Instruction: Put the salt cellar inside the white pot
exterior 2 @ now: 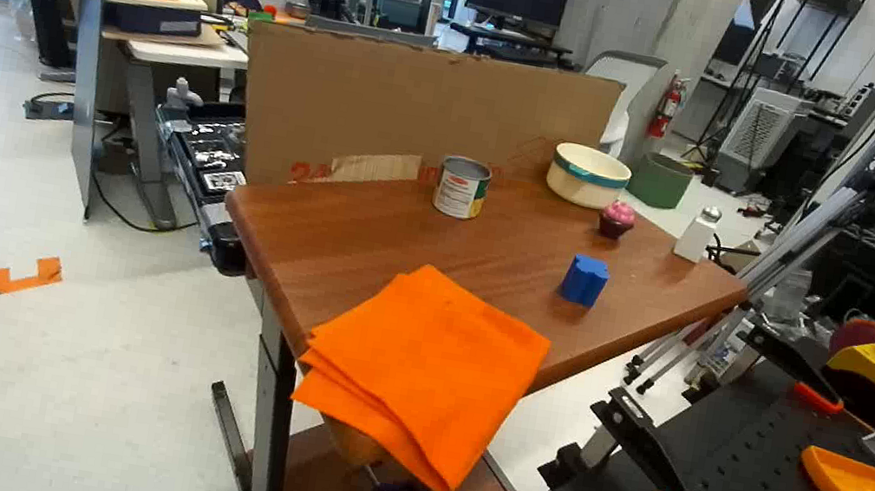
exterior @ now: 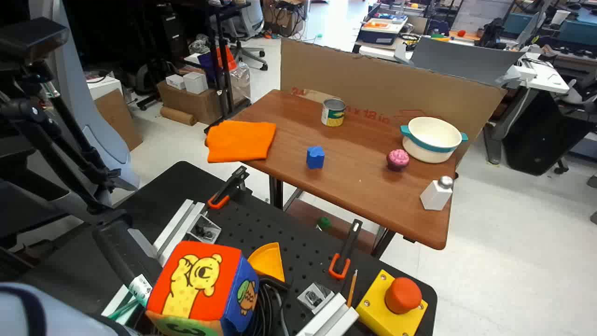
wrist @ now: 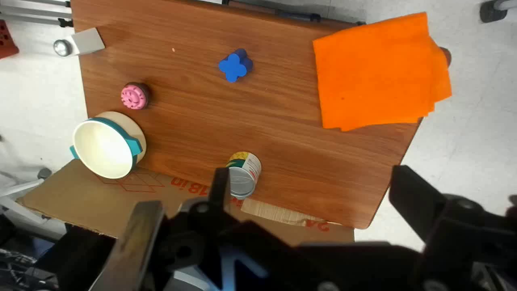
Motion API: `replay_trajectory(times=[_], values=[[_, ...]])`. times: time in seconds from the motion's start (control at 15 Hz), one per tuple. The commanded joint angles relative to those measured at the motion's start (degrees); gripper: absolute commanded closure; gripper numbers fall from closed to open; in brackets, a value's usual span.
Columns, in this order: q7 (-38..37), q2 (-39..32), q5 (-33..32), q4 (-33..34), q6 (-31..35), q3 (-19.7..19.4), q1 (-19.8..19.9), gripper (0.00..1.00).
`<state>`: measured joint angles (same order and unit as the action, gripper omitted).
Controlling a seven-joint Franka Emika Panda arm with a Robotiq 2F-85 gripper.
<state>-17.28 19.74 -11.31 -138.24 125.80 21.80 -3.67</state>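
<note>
bare surface (exterior: 357, 168) between block (exterior: 315, 157) and shaker (exterior: 434, 196), pot (exterior: 421, 151) open on top, cupcake (exterior: 397, 160) just beside it, cardboard wall (exterior: 396, 81) behind pot and can (exterior: 333, 113) in both exterior views

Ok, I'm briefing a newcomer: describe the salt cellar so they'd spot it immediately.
Find the brown table backed by cardboard, then its end with the white pot. At that end, away from the cardboard, stands the salt cellar. Its angular white body and silvery top distinguish it from the round pot and pink-topped cupcake.
</note>
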Motion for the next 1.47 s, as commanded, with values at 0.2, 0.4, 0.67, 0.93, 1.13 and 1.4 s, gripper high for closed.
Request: replay_trajectory(times=[0.2,0.4,0.67,0.93,1.13,1.4], values=[[-0.6,-0.3,-0.8,0.2,-0.3,-1.8,-2.0,0.0],[-0.6,-0.3,-0.8,0.2,-0.3,-1.8,-2.0,0.0],[-0.6,-0.3,-0.8,0.2,-0.3,-1.8,-2.0,0.0],[-0.6,-0.3,-0.8,0.2,-0.3,-1.8,-2.0,0.0],[-0.2,1.4,-2.2,-1.4,1.3,-3.4,-1.1,0.0],[3.1,3.2,-5.7,-4.5,6.2,-9.3,1.5,0.0]])
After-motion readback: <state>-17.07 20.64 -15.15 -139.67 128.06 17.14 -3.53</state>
